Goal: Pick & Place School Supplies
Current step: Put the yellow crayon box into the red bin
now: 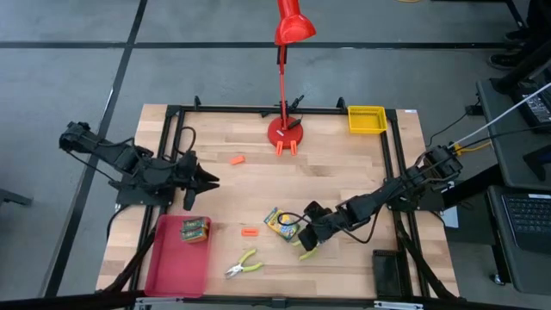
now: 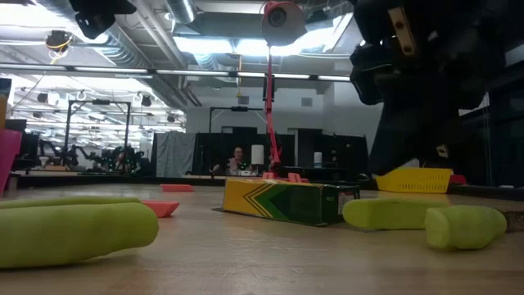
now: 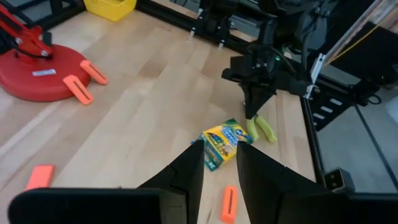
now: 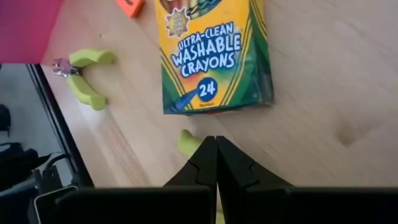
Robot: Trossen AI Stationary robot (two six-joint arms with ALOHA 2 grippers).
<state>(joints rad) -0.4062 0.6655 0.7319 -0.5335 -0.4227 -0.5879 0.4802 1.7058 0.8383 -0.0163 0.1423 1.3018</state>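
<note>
One crayon box (image 1: 280,222) lies flat near the table's middle and shows in the right wrist view (image 4: 211,56). Two more crayon boxes lie in the red tray (image 1: 176,267). My right gripper (image 1: 312,234) stands shut, pointing down, over one yellow-green tool (image 1: 303,248) just right of the first box. The other tool (image 1: 244,265) lies on the wood near the near edge. Orange pieces (image 1: 250,231) (image 1: 236,159) lie scattered on the table. My left gripper (image 1: 211,181) waits open at the table's left, pointing right, above the tray's far end. My right gripper comes from above, slanting in from the table's right, and is shut above the tool's handle ends. Its own fingers (image 4: 205,155) hide part of the tool. One handle tip (image 4: 186,142) pokes out beside them. The handles (image 2: 393,213) lie on the table.
A tall red lamp (image 1: 284,129) stands at the far middle with two orange pieces at its base (image 1: 287,148). A yellow basket (image 1: 366,119) sits at the far right corner. A black frame (image 1: 258,109) rims the table. Bare wood lies between lamp and crayon box.
</note>
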